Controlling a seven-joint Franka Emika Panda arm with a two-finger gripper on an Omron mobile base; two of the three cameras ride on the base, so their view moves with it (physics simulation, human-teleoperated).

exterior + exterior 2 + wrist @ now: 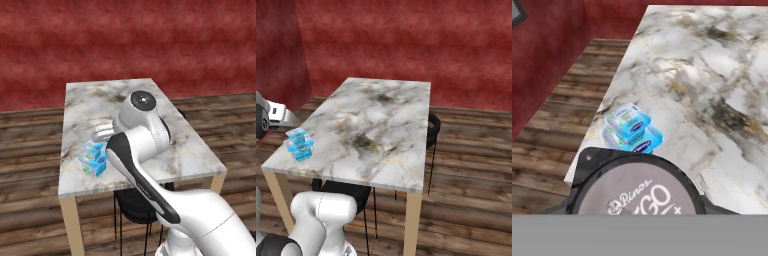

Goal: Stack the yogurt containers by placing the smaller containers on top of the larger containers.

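A: How far along are you?

B: You have one stack done. The small light-blue tub (628, 120) sits on the big tub (643, 141), near the edge of the surface (722, 75).

A: What is left?

B: The dark cup (636, 192). It sits right at your tool, up above the stack. Your tool is gripping it.
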